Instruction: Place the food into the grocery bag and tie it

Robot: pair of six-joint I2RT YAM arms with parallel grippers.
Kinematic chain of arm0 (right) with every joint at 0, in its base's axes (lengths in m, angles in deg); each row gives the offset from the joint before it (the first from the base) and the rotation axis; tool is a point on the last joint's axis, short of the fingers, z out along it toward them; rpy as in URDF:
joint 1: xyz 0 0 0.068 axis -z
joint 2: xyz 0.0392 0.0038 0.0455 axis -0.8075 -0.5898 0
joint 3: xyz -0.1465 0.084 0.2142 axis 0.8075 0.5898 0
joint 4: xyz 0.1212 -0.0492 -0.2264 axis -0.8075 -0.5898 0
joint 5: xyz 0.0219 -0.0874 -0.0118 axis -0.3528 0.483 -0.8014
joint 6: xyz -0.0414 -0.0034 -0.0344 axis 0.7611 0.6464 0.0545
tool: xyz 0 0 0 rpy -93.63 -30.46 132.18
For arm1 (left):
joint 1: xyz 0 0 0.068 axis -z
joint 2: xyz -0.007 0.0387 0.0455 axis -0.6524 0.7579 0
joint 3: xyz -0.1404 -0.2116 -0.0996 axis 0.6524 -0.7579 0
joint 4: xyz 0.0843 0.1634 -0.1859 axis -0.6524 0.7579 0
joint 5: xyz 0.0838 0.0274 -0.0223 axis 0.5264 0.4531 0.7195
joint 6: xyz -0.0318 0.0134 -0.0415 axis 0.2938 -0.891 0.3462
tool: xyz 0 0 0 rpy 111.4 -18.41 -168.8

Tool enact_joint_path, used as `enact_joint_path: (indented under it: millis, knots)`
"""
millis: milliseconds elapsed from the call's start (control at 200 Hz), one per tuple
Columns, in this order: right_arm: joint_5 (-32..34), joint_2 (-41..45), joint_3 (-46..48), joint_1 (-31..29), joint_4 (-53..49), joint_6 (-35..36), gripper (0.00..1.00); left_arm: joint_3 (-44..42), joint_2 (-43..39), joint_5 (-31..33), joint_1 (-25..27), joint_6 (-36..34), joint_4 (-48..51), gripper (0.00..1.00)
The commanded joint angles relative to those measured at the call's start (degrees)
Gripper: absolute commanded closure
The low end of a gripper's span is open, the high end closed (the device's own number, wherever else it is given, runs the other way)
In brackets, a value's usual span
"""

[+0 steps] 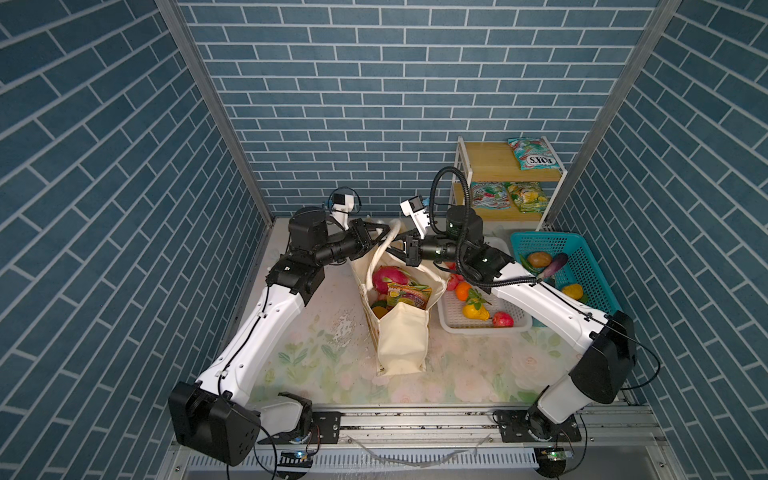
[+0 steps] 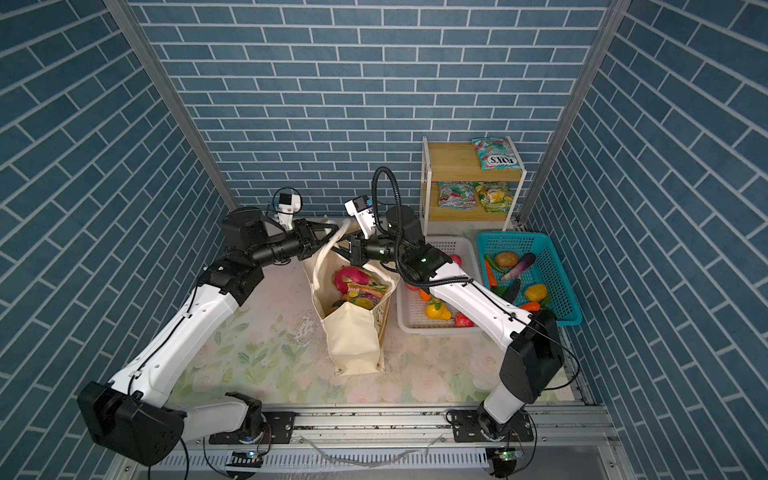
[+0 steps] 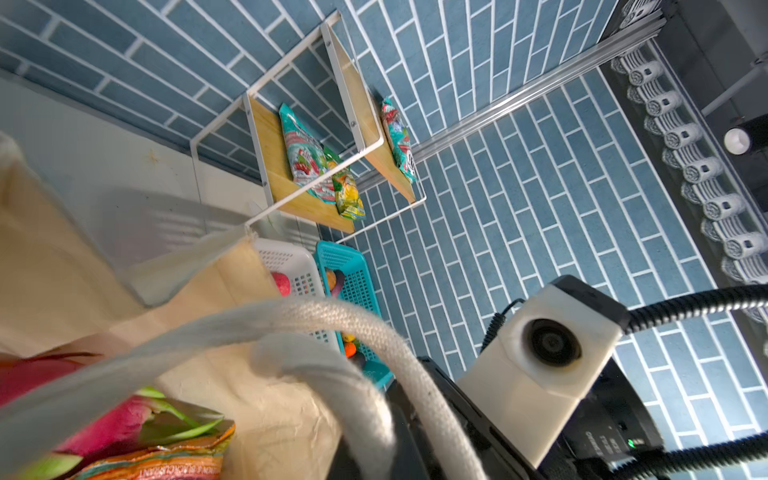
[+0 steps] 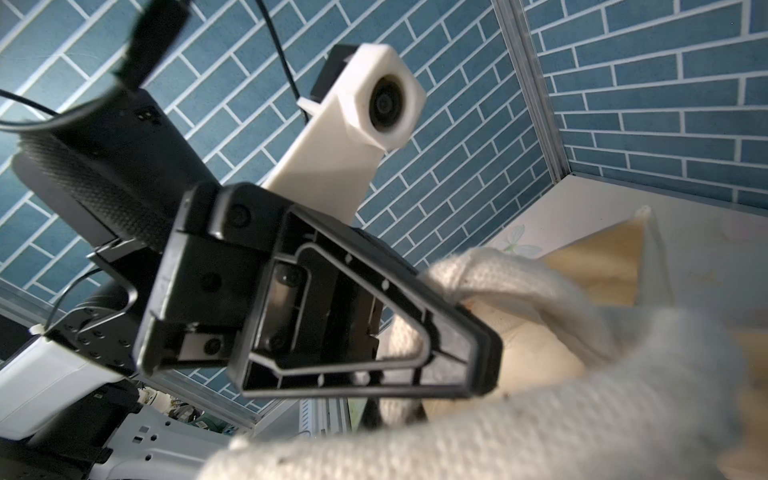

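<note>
The grocery bag (image 1: 402, 336) stands upright in the middle of the floral table (image 1: 316, 361), between the two arms and just beside the white basket (image 1: 482, 330). Its mouth gapes at the far end, where a dragon fruit (image 1: 383, 277) and an orange-and-yellow snack packet (image 1: 409, 294) show inside. Its rope handles (image 3: 353, 320) arch up over that far end, and both grippers meet there. The left gripper (image 1: 386, 230) appears to have its jaws pressed together on a strand. The right gripper (image 1: 395, 244) is closed, with rope running straight across its wrist view, so it looks to be pinching a strand too. Which handle each one holds cannot be sorted out. The step in hand looks like the tie, with loading apparently set aside, though an orange (image 1: 462, 291) and a red apple (image 1: 503, 319) lie in the white basket. Vegetables fill the teal basket (image 1: 540, 237), and FOX'S packets (image 1: 534, 153) sit on the wooden shelf (image 1: 490, 164). The next move probably calls for crossing one strand over the other and drawing one end through, with both grips kept firm. The pull should stay gentle, so the soft, top-heavy bag neither tips nor spills.
</note>
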Motion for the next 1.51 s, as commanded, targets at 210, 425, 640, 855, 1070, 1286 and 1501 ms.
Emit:
enact_joint_path:
  millis: [210,425,640,855,1070,1286,1501]
  knots:
    - [7.92,7.46,-1.34,-0.58,-8.7,11.33,0.6,1.65,-1.08,-1.98,0.57,-1.82,1.86,1.0]
    - [8.56,4.22,-8.86,-0.53,-14.65,14.49,0.55,-1.52,-1.65,-3.41,0.82,0.74,-3.92,1.0]
    - [6.34,0.11,-15.34,-0.4,-17.27,14.24,0.56,-1.73,-1.65,-4.28,1.01,3.55,-9.68,1.0]
    - [6.92,2.3,-16.13,-0.39,-18.53,14.89,0.56,1.42,-0.6,-3.8,1.01,3.32,-10.63,1.0]
    - [7.98,6.58,-13.71,-0.44,-20.77,16.58,0.56,4.32,0.88,-3.82,1.01,1.9,-12.49,1.0]
    - [12.71,12.74,-9.64,-0.05,-24.12,20.57,0.48,4.65,1.91,-5.47,0.92,2.89,-17.62,1.0]
    - [13.64,18.59,-5.17,6.64,-25.33,19.28,0.48,9.3,2.65,-8.47,0.51,-0.13,-12.72,1.0]
